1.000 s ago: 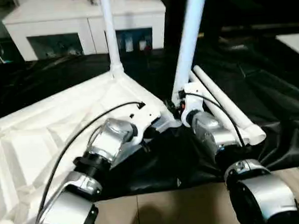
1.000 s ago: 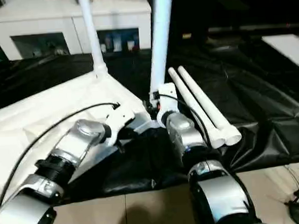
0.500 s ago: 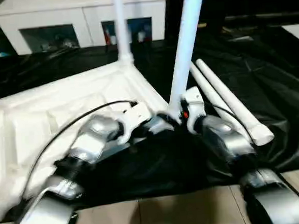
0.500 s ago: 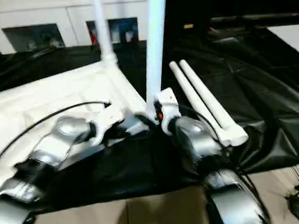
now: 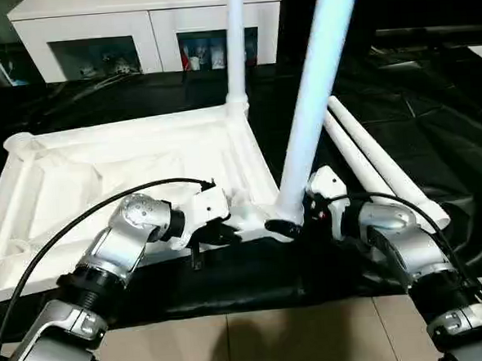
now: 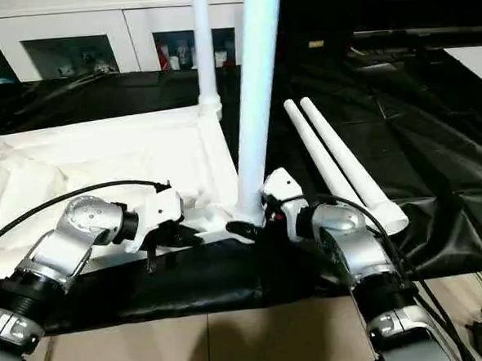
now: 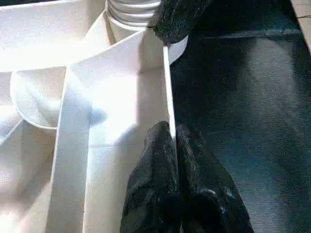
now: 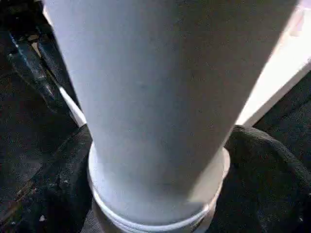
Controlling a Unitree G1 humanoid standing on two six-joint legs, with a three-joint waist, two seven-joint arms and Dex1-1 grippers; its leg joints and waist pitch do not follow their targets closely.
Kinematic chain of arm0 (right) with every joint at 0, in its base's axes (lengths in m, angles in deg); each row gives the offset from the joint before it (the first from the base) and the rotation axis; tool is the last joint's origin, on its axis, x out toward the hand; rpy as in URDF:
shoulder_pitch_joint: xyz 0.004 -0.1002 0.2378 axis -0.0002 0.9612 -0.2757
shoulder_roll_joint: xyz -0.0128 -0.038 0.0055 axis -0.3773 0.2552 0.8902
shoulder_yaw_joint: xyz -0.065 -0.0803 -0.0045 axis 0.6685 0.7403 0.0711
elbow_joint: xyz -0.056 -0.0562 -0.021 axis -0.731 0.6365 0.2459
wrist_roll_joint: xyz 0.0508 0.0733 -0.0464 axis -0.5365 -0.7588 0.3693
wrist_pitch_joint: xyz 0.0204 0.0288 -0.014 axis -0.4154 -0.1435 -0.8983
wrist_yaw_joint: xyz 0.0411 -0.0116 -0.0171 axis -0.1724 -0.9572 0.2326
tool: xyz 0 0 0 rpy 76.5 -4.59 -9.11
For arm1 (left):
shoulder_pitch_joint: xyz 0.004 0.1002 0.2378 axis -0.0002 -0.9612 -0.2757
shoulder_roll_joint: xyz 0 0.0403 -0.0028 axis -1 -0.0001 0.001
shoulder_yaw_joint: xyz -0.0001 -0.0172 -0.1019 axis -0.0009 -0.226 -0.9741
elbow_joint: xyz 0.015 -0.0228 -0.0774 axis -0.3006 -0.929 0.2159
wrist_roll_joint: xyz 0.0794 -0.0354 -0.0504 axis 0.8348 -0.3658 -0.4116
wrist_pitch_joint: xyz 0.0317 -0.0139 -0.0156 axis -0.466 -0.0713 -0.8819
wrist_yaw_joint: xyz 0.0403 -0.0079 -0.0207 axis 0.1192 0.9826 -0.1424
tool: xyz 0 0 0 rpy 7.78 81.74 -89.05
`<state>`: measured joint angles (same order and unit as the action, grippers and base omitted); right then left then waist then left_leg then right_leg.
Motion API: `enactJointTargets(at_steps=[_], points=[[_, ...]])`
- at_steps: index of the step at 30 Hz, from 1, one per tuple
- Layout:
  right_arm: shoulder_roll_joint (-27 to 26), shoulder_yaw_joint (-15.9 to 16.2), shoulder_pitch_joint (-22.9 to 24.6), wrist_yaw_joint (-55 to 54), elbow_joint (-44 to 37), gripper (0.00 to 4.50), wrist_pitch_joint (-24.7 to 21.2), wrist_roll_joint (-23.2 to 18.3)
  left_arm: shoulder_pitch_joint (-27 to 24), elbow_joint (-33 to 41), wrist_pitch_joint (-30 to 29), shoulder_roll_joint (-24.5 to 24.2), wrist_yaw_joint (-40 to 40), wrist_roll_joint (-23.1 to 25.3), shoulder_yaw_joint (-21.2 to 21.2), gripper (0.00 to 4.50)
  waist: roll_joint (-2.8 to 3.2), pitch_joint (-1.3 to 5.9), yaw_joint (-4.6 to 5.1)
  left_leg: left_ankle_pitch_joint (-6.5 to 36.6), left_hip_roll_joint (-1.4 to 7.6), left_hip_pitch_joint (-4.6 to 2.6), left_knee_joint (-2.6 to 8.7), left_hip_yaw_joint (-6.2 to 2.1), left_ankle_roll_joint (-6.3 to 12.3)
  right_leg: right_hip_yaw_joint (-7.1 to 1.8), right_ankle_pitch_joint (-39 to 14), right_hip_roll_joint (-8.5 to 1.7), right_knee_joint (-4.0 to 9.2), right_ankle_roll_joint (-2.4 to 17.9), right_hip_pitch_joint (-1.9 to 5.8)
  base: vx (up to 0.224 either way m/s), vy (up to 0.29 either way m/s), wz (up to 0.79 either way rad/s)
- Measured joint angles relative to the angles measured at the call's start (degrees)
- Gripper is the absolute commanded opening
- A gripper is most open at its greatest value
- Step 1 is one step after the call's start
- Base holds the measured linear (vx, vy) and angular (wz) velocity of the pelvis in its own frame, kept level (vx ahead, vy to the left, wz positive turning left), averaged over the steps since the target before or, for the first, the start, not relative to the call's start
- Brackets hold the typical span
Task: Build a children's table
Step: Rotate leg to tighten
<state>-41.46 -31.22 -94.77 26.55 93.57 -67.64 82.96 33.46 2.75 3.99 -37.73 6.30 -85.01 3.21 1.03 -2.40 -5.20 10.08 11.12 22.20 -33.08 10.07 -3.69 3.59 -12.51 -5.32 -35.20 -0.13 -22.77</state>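
1. The left gripper (image 7: 172, 145) is pinching the near rim of the tabletop (image 5: 101, 168) with its fingers shut, likely steadying it.
2. The right gripper (image 5: 297, 224) is standing wide open around the base of the near leg (image 5: 314, 102), holding nothing, probably having just seated it in its corner socket.
3. Two spare legs (image 5: 379, 160) are lying alongside on the black sheet (image 5: 433, 111), waiting.
4. A far leg (image 5: 235, 42) is standing upright in the far corner socket.
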Motion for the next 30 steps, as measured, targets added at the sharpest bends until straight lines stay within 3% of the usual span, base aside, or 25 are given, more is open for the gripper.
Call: enactJointTargets(at_steps=[2, 3, 17, 30], points=[[0.05, -0.03, 0.26, 0.35, -0.66, 4.13, -0.11, -0.1, -0.07, 0.01, 0.33, -0.16, 0.35, 0.0, 0.02, 0.0, -0.01, -0.01, 0.02, -0.02, 0.01, 0.0, -0.08, 0.0, -0.02, -0.01, 0.0, 0.0, -0.08, 0.0, 0.0, 0.0, 0.0, 0.0], [0.04, -0.06, 0.27, 0.46, -0.8, 3.87, -0.13, -0.2, -0.09, 0.01, 0.46, -0.21, 0.43, 0.0, 0.04, 0.0, -0.01, -0.01, 0.02, -0.02, 0.01, 0.0, -0.1, 0.0, -0.01, -0.01, 0.0, 0.0, -0.1, 0.0, 0.0, 0.0, 0.0, 0.0], [-0.1, -0.07, 1.53, 2.38, -2.11, 2.82, -0.38, -1.63, -0.1, -0.15, 1.43, -0.59, 1.15, 0.0, 0.06, 0.0, -0.01, -0.01, -0.03, -0.03, 0.05, 0.09, -0.33, -0.01, 0.03, 0.01, 0.0, 0.0, -0.17, 0.0, -0.02, 0.0, 0.0, 0.0], [-1.08, -0.14, 1.74, 1.37, -2.08, 2.75, -0.91, -1.66, -0.08, -0.72, 1.67, -0.87, 1.22, 0.0, -0.07, 0.0, -0.04, -0.02, 0.08, -0.03, 0.12, 0.05, -0.54, -0.02, 0.02, 0.0, 0.0, 0.01, -0.44, 0.0, -0.03, 0.0, 0.0, 0.0]])
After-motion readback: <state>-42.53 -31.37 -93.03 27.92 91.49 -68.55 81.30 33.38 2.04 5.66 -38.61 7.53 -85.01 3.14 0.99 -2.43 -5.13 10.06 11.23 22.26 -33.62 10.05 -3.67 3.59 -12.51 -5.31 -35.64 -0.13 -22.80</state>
